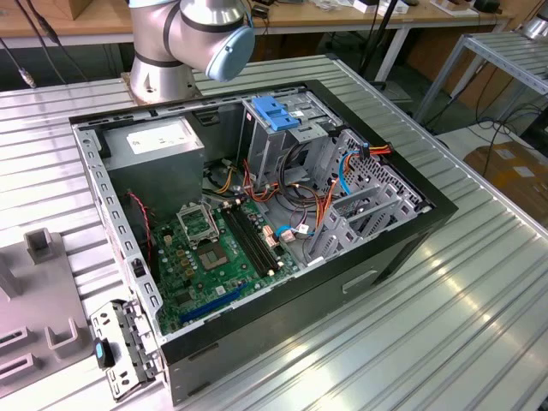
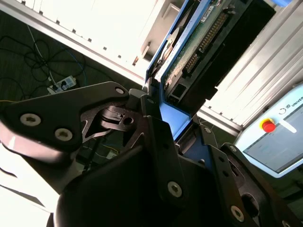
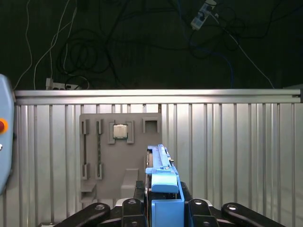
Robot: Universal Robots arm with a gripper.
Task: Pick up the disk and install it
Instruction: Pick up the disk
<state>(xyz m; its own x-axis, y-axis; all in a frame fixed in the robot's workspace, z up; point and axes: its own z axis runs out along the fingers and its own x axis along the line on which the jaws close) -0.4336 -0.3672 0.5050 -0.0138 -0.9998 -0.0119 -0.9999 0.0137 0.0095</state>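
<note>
Ribbed metal table (image 1: pixel 479 282) carries open PC case (image 1: pixel 411 231). Drive cage (image 1: pixel 287 141) w/ blue latch (image 1: pixel 276 114) sits near arm base (image 1: pixel 184 43), loose cables (image 1: pixel 330 193) just beside it. Gripper (image 2: pixel 173 113) is clamped on disk (image 2: pixel 199 40), held edge-on in front of grey fixture plate (image 3: pixel 118 161) w/ CPU chip (image 3: pixel 120 131).

The arm (image 1: pixel 171 38) is silver-grey, with rounded joints and a pale blue cap (image 1: pixel 229 50). The gripper (image 2: pixel 174 113) has black angular links (image 2: pixel 61 113) with silver screws (image 2: pixel 174 189).

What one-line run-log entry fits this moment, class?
stage: disk held | gripper fingers shut on rectangular silver-grey hard disk in blue plastic rails | backdrop: ribbed metal table | not yet in open black computer case
</note>
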